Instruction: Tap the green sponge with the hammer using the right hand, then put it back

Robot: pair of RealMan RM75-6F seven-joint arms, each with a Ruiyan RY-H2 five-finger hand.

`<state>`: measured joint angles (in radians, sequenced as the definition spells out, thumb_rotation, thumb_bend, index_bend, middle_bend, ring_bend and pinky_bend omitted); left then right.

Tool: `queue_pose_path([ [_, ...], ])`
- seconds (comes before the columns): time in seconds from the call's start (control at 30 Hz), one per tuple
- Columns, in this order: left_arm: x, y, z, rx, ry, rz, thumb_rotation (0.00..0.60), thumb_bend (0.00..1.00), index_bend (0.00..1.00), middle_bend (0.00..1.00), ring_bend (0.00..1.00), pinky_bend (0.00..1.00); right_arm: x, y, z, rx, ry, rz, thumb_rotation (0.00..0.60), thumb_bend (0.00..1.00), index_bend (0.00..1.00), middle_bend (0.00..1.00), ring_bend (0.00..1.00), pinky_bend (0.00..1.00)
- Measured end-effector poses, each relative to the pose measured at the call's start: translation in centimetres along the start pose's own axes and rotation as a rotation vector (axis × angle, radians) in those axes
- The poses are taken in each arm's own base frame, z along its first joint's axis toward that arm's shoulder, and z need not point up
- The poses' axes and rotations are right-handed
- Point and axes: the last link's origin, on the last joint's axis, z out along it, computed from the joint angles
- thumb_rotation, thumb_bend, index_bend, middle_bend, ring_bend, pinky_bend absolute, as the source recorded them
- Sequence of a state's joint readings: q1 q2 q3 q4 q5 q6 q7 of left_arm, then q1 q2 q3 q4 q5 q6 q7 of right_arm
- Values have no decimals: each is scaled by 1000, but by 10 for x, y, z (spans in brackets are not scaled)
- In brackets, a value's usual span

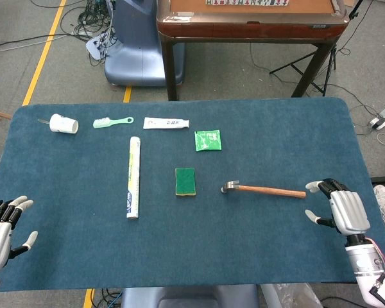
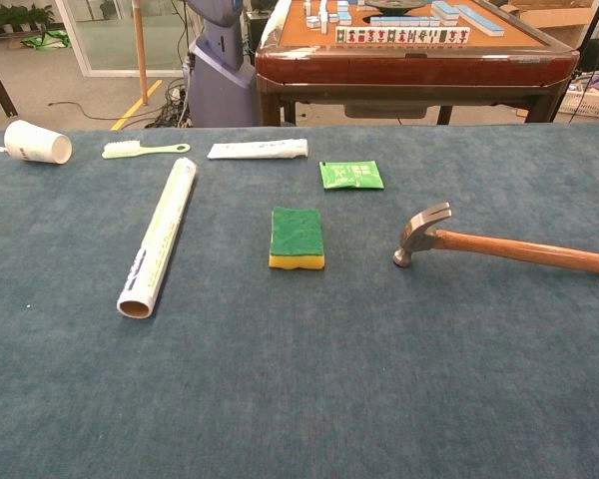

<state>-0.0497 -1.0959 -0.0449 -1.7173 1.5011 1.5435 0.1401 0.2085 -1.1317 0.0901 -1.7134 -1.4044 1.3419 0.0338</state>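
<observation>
Now we see the hammer [image 1: 263, 189] lying flat on the blue table [image 1: 276, 135], right of centre, metal head toward the sponge [image 1: 185, 181], wooden handle pointing right. We judge it head-heavy and stiff, best taken well along the handle. The sponge looks soft and light. Our right hand [image 1: 339, 206] hovers above the table's right edge, just beside the handle's end, fingers apart and holding nothing. Our left hand [image 1: 3, 224] hovers at the near left, also released and empty.
</observation>
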Motion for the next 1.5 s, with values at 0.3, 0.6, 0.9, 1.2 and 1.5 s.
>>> queue_pose_path([
  [0.3, 1, -1, -4, 12, -10, 6, 600, 247, 215, 174, 146, 81, -6, -6, 11, 29, -39, -5, 600, 158, 380, 410, 252, 344],
  [0.6, 3, 0, -6, 16, -11, 6, 600, 247, 215, 174, 146, 81, -16, -24, 32, 90, -101, -15, 600, 159, 379, 395, 252, 344],
  [0.9, 2, 0, -6, 18, -14, 8, 600, 246, 215, 174, 146, 81, -35, -40, 64, 131, -179, -14, 600, 196, 380, 395, 252, 344],
  [1.2, 2, -1, -9, 28, -15, 13, 600, 247, 215, 174, 146, 82, -62, -51, 100, 150, -251, -30, 600, 195, 379, 395, 252, 344],
  [1.5, 1, 0, -7, 29, -18, 19, 600, 247, 215, 174, 146, 81, -88, -60, 124, 155, -302, -44, 600, 195, 379, 395, 252, 344],
])
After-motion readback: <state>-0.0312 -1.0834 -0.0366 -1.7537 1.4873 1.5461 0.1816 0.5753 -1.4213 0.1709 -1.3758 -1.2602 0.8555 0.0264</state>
